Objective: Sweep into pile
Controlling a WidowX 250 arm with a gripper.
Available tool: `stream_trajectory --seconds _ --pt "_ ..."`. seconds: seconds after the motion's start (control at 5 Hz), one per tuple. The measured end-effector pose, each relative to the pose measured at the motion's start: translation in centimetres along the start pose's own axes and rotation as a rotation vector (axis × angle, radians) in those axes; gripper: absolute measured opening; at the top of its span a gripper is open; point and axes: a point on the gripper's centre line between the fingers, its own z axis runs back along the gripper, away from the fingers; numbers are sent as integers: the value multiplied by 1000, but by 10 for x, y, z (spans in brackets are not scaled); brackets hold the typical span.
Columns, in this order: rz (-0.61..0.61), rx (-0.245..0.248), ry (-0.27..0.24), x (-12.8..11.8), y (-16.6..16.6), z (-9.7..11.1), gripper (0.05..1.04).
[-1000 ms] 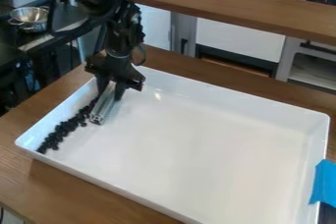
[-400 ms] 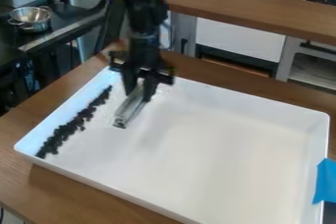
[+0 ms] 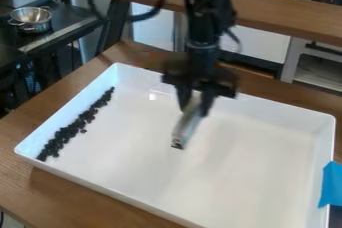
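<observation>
The tool (image 3: 193, 112), clamped on a pale bar (image 3: 185, 128), has been withdrawn from the dark pieces (image 3: 67, 133). Sweeping is judged nearly complete.

Bright light leaves a small glare on the tray (image 3: 254, 172).

Glossy white tray (image 3: 240, 104) on smooth wood table (image 3: 27, 187)

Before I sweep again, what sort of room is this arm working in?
Probably a lab or workshop with a mock kitchen: a metal bowl on a dark counter, teal pieces over dark tile behind, and a white tray on a wooden table.
</observation>
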Motion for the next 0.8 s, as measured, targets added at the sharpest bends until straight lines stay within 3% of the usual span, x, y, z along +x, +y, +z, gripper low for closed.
stream_trajectory --seconds 0.2,0.4,0.6,0.8 --pt "10 -30 12 -2 -47 0 375" --pt "23 -49 37 0 -80 -16 375" --pt "29 -11 14 1 -97 -35 375" --pt "-4 59 -4 -2 -100 -62 418"
